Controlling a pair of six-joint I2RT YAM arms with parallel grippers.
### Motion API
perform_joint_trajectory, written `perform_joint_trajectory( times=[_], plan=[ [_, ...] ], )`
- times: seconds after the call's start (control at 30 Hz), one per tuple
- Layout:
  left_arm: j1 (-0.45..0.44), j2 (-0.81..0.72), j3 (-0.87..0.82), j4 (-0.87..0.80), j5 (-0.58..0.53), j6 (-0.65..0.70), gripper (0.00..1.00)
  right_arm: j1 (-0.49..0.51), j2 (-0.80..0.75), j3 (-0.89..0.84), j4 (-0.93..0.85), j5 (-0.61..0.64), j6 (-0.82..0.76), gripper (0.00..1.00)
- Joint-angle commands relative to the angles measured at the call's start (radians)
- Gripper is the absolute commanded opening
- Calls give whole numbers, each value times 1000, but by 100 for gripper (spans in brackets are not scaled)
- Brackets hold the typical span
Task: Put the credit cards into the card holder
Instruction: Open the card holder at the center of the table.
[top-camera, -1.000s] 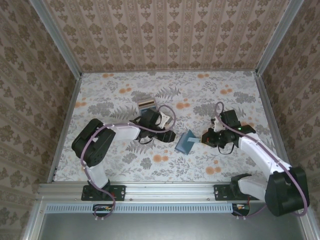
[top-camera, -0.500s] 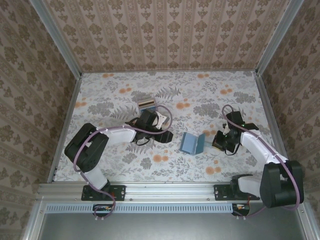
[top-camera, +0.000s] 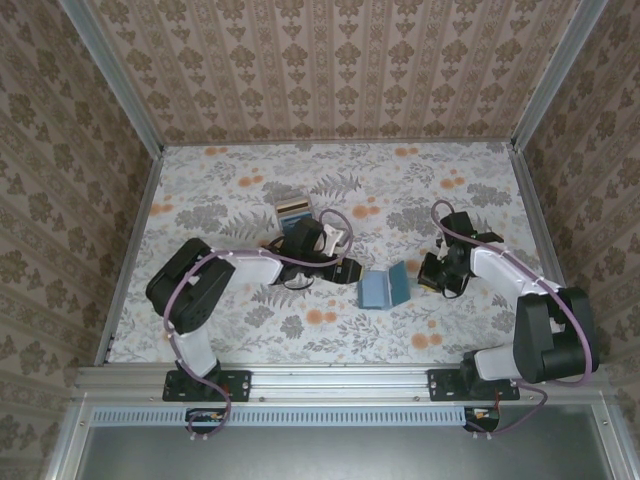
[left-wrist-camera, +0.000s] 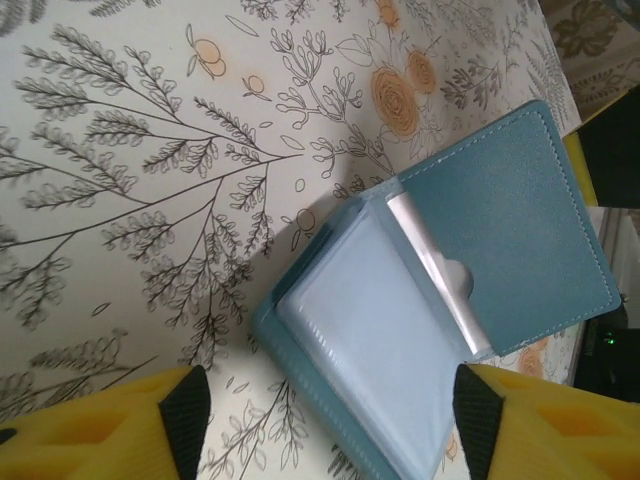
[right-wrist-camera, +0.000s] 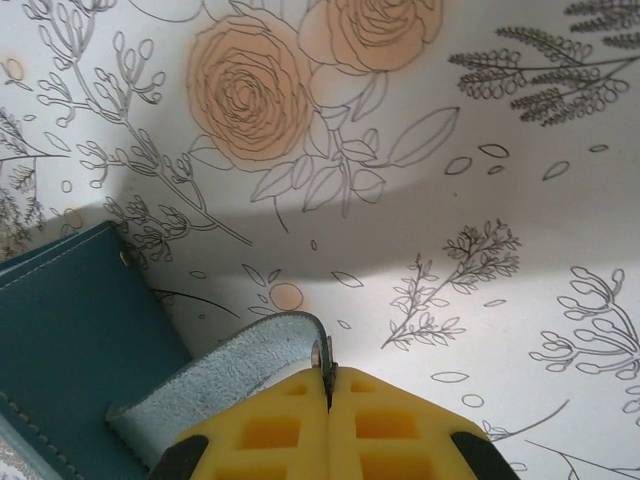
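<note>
Teal card holder lying open nearer the table's front edge, right gripper pinching its strap tight, left gripper hovering alongside, jaws apart.

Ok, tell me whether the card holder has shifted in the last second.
Yes. In the top view the card holder has slid slightly right, away from the printed orange flowers beside it, and turned from skewed to roughly square.

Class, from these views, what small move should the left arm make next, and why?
Probably close the left gripper on the edge of the card holder: its jaws stand open and empty, while the right gripper pinches the strap of the card holder, holding it open.
</note>
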Motion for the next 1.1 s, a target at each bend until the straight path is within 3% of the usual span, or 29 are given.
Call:
perform_joint_trajectory(
  times=[0.0, 0.1, 0.3, 0.57, 0.67, 0.8, 1.07],
  plan=[
    [-12, 41, 27, 43, 50, -47, 57, 5, 8, 24, 0, -6, -23, 0],
    [-10, 56, 52, -21, 17, -57, 48, 5, 22, 13, -6, 5, -18, 0],
    [-3, 34, 58, -96, 17, -44, 50, 3, 22, 24, -68, 124, -12, 0],
    [-12, 50, 52, -65, 126, -85, 53, 3, 22, 2, -37, 99, -14, 0],
    [-17, 61, 45, -10, 139, -112, 43, 3, -11, -20, -14, 99, -7, 0],
    [-17, 60, 43, 19, 158, -127, 23, 3, -17, -14, -34, 106, -12, 0],
    [-19, 75, 38, 35, 176, -142, 26, 5, -61, -32, -13, 87, -15, 1]
  ],
)
